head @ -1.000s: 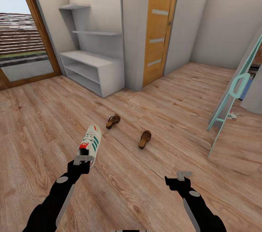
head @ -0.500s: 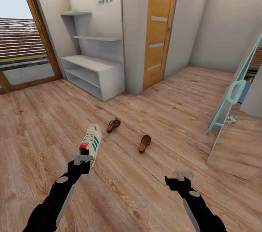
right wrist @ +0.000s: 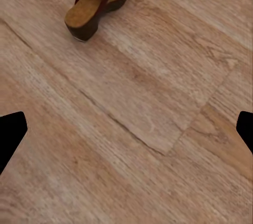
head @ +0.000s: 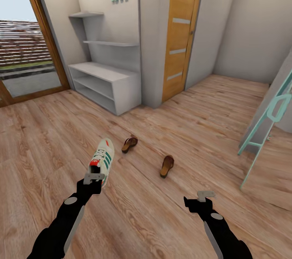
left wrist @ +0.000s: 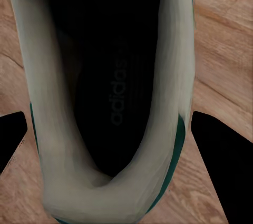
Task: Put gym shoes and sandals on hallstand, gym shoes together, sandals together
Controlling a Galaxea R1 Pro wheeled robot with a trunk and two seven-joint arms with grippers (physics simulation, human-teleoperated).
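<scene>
Wood-plank corridor floor (head: 170, 218) runs from the robot up to the hallstand (head: 106, 84), which stands against the wall between the glass door (head: 24, 39) and the orange door (head: 182, 27). From the head view, none of its shelves carries a shoe, so I judge the task barely begun: 1 gym shoe (head: 102, 160) is up in the left gripper (head: 94, 178), 2 sandals lie on the floor short of the hallstand, the nearer sandal (head: 166, 165) to the right and the farther sandal (head: 129, 143) closer to the rack. All 4 placements are left, and a 2nd gym shoe is not among what I can make out. The left arm reaches forward, holding the shoe by its heel, toe pointing toward the hallstand. The right gripper (head: 205, 196) is held forward at about the same height, carrying nothing.

Left wrist view: the gym shoe's opening (left wrist: 113, 81) sits between the dark fingertips (left wrist: 224, 155), which press against its sides.

Right wrist view: the fingertips (right wrist: 11, 129) are spread wide over bare floor, with 1 sandal (right wrist: 97, 0) lying beyond them.
</scene>
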